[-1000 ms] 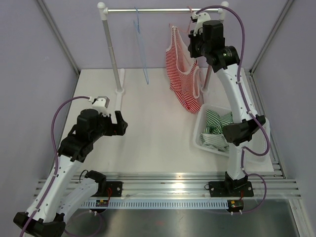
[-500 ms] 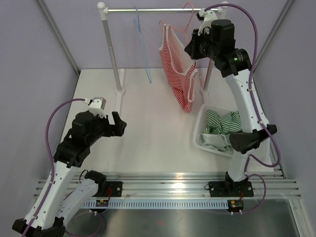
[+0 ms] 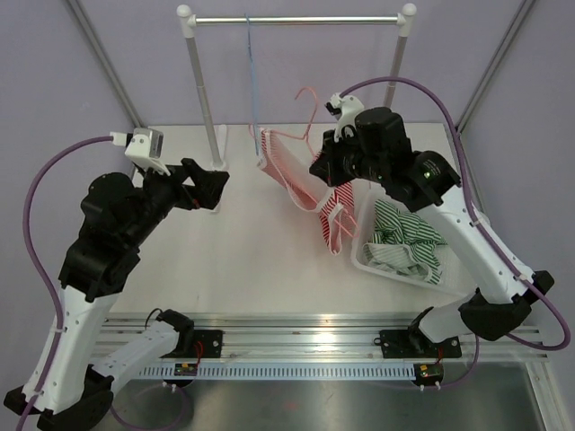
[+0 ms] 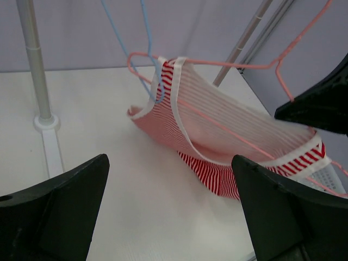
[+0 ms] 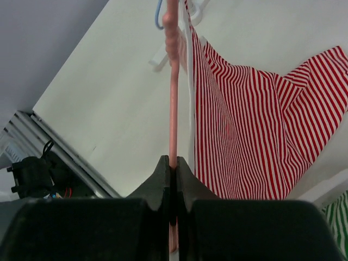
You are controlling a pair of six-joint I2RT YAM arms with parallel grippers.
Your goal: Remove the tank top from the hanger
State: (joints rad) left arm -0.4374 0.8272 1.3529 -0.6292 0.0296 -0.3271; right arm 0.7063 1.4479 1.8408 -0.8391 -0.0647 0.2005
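Note:
The red-and-white striped tank top hangs on a pink wire hanger, off the rail and held over the table's middle. My right gripper is shut on the hanger's wire; the tank top drapes to the left of it. My left gripper is open and empty, a short way left of the tank top. In the left wrist view the tank top and hanger lie ahead between my wide-apart fingers.
A clothes rail on two posts stands at the back, with a blue hanger on it. A white basket of green-striped clothes sits at the right. The rail's left post base is near my left gripper.
My right gripper lifted the hanger with the tank top off the rail and brought it toward the front and slightly left over the table. My left arm rose and moved toward the garment.

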